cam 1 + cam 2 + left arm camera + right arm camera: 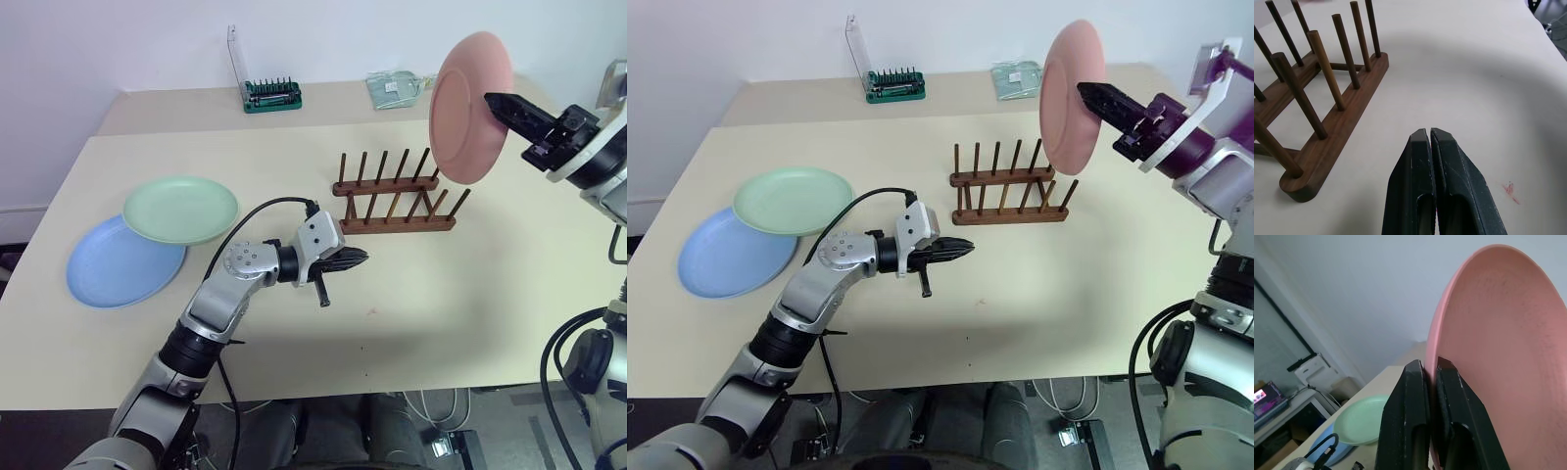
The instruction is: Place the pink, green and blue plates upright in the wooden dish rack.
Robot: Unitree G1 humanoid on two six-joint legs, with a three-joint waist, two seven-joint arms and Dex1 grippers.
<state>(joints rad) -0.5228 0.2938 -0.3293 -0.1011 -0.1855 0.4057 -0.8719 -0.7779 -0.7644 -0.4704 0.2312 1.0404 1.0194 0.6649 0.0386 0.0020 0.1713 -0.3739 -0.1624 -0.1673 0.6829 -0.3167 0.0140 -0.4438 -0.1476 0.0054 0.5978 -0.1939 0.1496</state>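
— Where's the pink plate?
— On edge in the air, above the rack's right end, its rim pinched by the right gripper.
— And the left gripper?
— Closed, empty, just before the rack.

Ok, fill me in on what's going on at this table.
The right pincer is shut on the pink plate, holding it on edge in the air above the wooden dish rack, which holds no plates yet. The left pincer is shut and empty, just in front of the rack. The green plate lies overlapping the blue plate on the table.
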